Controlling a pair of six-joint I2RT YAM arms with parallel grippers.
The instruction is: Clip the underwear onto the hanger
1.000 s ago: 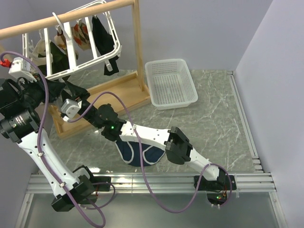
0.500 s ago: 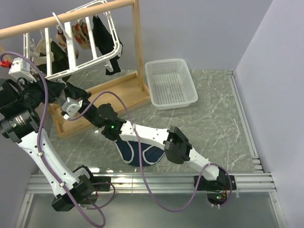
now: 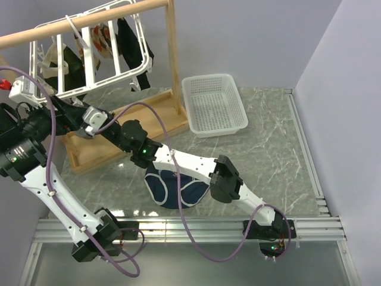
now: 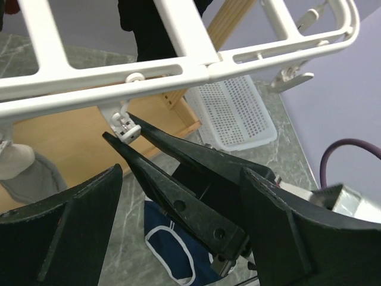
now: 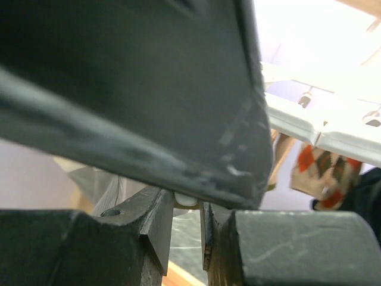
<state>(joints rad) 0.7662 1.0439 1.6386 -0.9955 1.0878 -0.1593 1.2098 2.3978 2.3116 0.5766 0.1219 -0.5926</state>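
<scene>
The small navy-blue fabric underwear (image 3: 166,193) with thin white trim lies loose on the grey marble-patterned table (image 3: 274,149), close to the near edge, held by neither gripper. In the top view the right arm's white forearm passes over its far side and a purple cable (image 3: 180,205) crosses it.

At about 11 o'clock from it, well apart, the large white plastic grid hanger (image 4: 196,59) hangs by its hook from the round rail of a light wooden stand (image 3: 172,53). Plain black garments (image 3: 128,44) and an orange-patterned beige cloth (image 3: 102,37) hang from the hanger.

One small white plastic clip (image 5: 186,200) dangles from the hanger's near bar. The right gripper (image 4: 120,128) reaches up to it, and its two long black fingers are pressed almost together with the clip pinched between their tips. The right wrist view shows the white piece caught in the narrow gap.

The left gripper (image 4: 181,179) sits just beside and below that bar. Its broad black fingers are spread wide, one on either side of the right gripper's fingers, and they grasp nothing.

A white plastic mesh basket (image 3: 205,78) stands at about 1 o'clock from the underwear, just beside the stand's base.
</scene>
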